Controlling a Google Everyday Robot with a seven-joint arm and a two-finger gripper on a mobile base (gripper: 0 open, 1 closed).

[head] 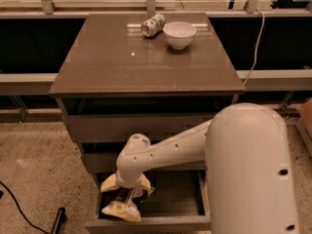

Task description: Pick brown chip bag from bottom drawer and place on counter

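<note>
The bottom drawer (156, 224) is pulled open below the two shut drawers. The brown chip bag (122, 207) lies crumpled in its left half, dark with pale yellow edges. My gripper (127, 185) hangs from the white arm (170, 147) down into the drawer, right above the bag. Its yellow fingers (109, 183) are spread open, one on each side of the bag's top. The bag's upper part is hidden behind the gripper. The counter (122, 62) is the glossy top slab of the cabinet.
A white bowl (179, 34) and a small printed can (152, 25) lying on its side are at the counter's back edge. A black cable (22, 209) and a dark object (58, 220) lie on the speckled floor at left. My arm's large white body (251, 174) fills the lower right.
</note>
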